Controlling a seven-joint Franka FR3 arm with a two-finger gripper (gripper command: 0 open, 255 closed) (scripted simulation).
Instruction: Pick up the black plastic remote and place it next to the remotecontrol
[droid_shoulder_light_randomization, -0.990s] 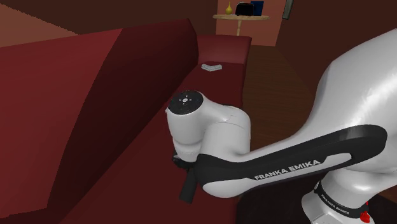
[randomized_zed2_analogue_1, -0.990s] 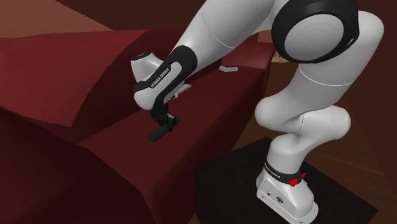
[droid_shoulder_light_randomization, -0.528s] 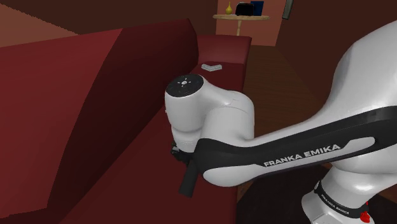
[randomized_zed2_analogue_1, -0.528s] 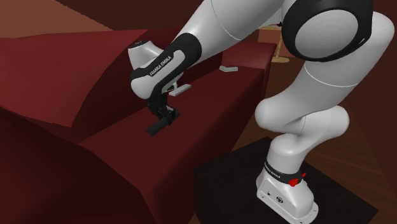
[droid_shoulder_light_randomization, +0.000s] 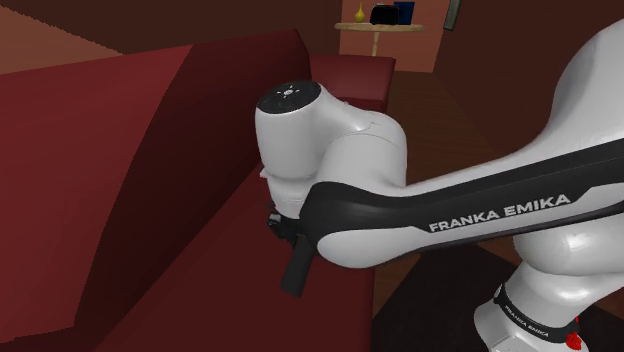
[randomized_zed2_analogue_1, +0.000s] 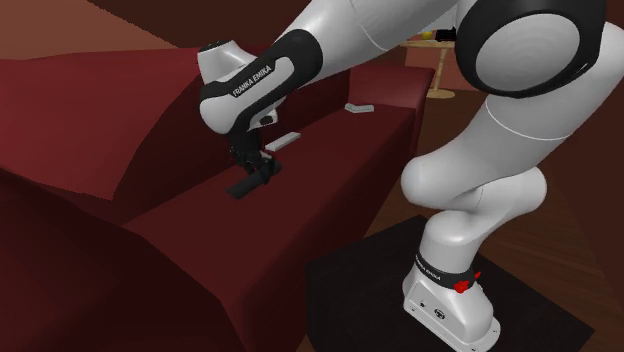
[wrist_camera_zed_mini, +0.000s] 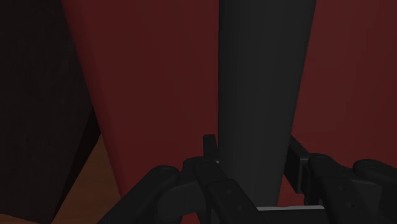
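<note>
My gripper (randomized_zed2_analogue_1: 252, 174) is shut on a long black remote (randomized_zed2_analogue_1: 248, 186) and holds it a little above the dark red sofa seat (randomized_zed2_analogue_1: 330, 170). In the wrist view the remote (wrist_camera_zed_mini: 261, 95) runs straight out from between the two fingers (wrist_camera_zed_mini: 210, 149), which clasp its near end. From the shoulder camera the remote (droid_shoulder_light_randomization: 296, 270) hangs below the white wrist, tilted down. A light grey remote control (randomized_zed2_analogue_1: 282, 143) lies on the seat just beyond the hand. A second small pale object (randomized_zed2_analogue_1: 358, 107) rests further along the seat.
The sofa's backrest (droid_shoulder_light_randomization: 150, 150) rises along the shoulder view's left. The seat's front edge drops to a brown floor (randomized_zed2_analogue_1: 560, 250). A small side table (droid_shoulder_light_randomization: 378, 28) with dark items stands past the sofa's far end. The robot's black stand (randomized_zed2_analogue_1: 400, 310) sits beside the sofa.
The hand has risen with the black remote, lifting it further off the seat and edging it toward the light grey remote control. The forearm has swung up in front of the far seat.
</note>
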